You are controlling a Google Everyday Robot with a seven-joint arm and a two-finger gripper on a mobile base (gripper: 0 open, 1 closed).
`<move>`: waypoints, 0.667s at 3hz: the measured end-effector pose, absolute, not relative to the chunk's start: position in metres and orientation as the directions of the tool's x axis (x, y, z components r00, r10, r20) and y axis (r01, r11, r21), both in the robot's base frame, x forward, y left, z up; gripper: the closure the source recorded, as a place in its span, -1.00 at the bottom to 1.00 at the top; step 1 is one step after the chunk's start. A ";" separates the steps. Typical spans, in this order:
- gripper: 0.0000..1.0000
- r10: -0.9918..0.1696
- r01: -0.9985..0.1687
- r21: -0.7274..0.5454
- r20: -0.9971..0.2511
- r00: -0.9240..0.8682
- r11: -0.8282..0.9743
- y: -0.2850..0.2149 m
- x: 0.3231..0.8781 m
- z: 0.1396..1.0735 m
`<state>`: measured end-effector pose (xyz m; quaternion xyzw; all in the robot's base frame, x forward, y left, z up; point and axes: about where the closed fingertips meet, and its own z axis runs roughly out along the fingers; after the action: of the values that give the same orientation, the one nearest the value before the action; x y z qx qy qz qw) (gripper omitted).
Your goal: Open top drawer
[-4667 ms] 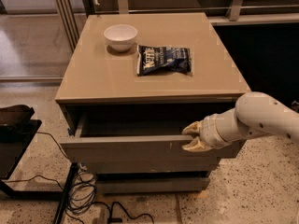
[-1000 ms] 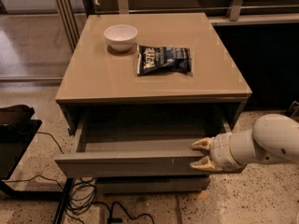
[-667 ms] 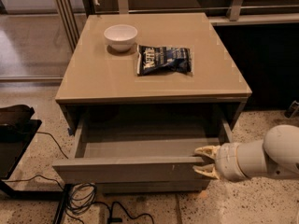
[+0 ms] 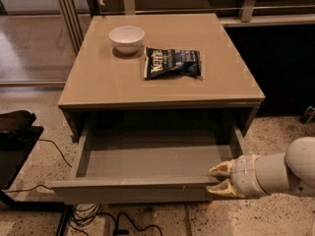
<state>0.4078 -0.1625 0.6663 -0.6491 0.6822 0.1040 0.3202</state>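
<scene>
- The top drawer stands far out from under the desk, its shallow grey interior showing.
- The pincer sits at the front panel's right end, one finger inside the lip and one outside, pinching the panel.
- Pulling further risks hitting the runner stops and jolting the desk, shaking the bowl and snack bag.
- The off-centre grip could skew and jam the drawer.
</scene>
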 end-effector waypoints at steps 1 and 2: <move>1.00 -0.815 -0.955 -0.255 -0.579 0.027 0.150 -0.166 0.384 0.660; 0.64 -0.815 -0.955 -0.255 -0.579 0.027 0.150 -0.166 0.384 0.660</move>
<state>0.3838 -0.1663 0.6600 -0.6426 0.6886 0.1107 0.3173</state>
